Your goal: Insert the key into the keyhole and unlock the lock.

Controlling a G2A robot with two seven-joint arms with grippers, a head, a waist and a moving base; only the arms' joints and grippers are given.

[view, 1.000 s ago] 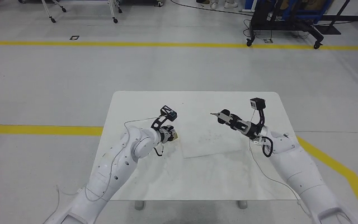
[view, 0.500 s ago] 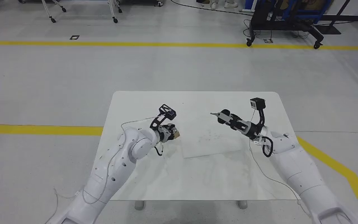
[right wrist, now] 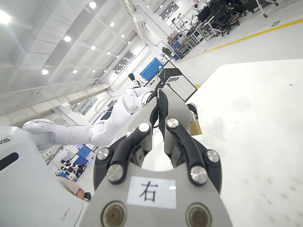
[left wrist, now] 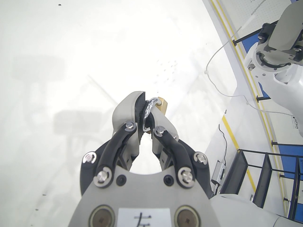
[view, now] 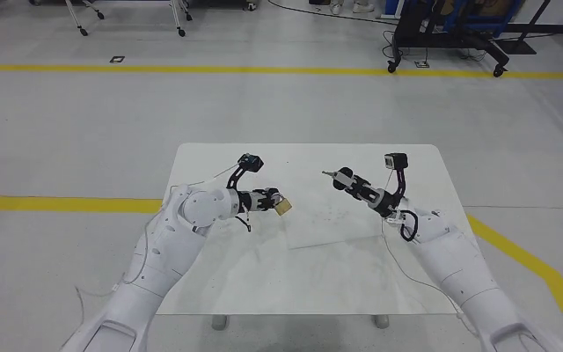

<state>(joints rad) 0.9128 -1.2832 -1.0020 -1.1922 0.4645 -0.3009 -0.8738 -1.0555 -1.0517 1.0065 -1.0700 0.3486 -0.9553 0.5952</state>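
Top view: left hand [view: 272, 201] left of frame centre, above the white bench [view: 233, 277], clamped on the brass lock [view: 282, 208]; right hand [view: 344, 179] right of centre, pinched on the key [view: 327, 173], silver tip aimed across at the lock.
Left wrist view: fingers [left wrist: 139, 109] closed on the silver shackle [left wrist: 152, 103], brass body jutting just past the tips at frame centre.
Right wrist view: pads [right wrist: 162, 109] pressed together at frame centre; key too thin to make out between them; lock visible just right of the fingers.
Gap: key and lock apart, facing each other over the middle of the bench.
Done: both pieces apparently lifted and gripped, one per hand.
Left: closing the gap, lining the tip up with the keyhole, inserting, turning, freeing the shackle.
Keyhole: facing not discernible.
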